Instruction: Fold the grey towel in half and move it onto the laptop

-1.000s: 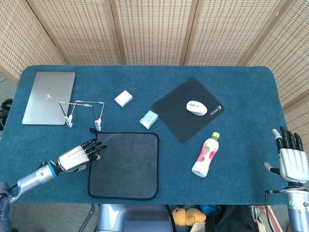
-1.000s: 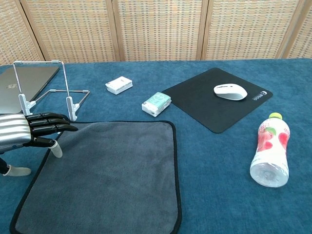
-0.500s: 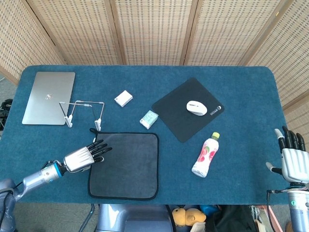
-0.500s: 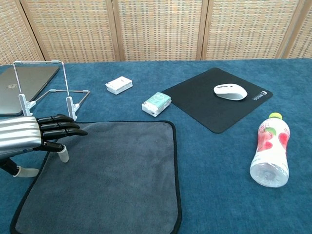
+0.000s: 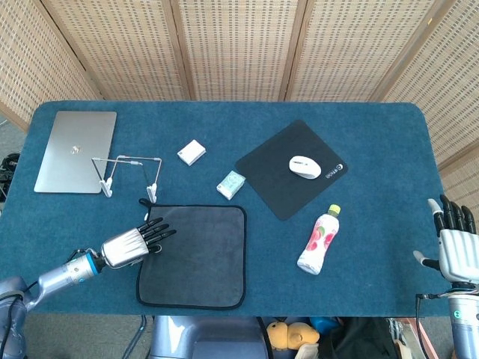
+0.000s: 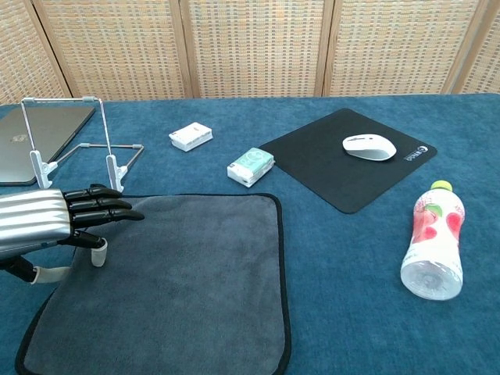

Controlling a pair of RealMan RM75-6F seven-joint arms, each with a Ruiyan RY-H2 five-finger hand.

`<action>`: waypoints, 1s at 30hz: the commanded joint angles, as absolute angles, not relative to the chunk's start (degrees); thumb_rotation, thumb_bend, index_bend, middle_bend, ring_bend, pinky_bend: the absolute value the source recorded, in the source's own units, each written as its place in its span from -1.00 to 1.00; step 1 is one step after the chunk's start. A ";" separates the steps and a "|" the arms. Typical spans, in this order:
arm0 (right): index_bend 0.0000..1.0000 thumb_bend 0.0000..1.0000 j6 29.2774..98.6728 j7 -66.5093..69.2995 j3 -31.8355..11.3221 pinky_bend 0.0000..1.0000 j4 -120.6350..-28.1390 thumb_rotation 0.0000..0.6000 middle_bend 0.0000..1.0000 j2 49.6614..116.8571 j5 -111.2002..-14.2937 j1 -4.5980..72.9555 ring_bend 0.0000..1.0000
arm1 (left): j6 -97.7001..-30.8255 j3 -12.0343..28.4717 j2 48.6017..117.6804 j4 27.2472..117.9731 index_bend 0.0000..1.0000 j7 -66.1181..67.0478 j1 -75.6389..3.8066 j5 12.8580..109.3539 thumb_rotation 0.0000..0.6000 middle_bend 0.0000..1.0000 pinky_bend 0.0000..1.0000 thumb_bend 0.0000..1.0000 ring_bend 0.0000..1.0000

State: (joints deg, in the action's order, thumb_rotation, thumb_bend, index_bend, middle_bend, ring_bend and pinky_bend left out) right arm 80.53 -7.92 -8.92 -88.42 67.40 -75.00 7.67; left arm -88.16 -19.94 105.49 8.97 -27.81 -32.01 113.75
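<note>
Since the earlier frame my left hand (image 5: pixel 135 243) has advanced rightward over the grey towel's (image 5: pixel 198 254) left edge, fingers spread, holding nothing. My right hand (image 5: pixel 454 243) hangs open, well apart at the far right. Towel lies flat on the blue tabletop (image 5: pixel 359 149); the laptop (image 5: pixel 75 149) sits beyond it, left. Wicker screens behind.

A blue-covered bench (image 5: pixel 374 142) carries a wire stand (image 5: pixel 127 173) at the left, a small white box (image 5: pixel 191 152) and a teal tissue packet (image 5: pixel 231 184) near the middle. To the right, a white mouse (image 5: pixel 305 167) sits on a black mouse pad (image 5: pixel 273 176); nearer lies a pink-labelled bottle (image 5: pixel 319 239) on its side.
</note>
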 commanded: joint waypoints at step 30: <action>-1.00 -1.00 80.20 -5.96 -8.57 -1.00 -89.61 1.00 -1.00 66.20 -75.43 7.62 -1.00 | -92.84 -19.85 106.25 10.22 0.42 -26.74 -34.05 111.75 1.00 -1.00 -1.00 0.00 -1.00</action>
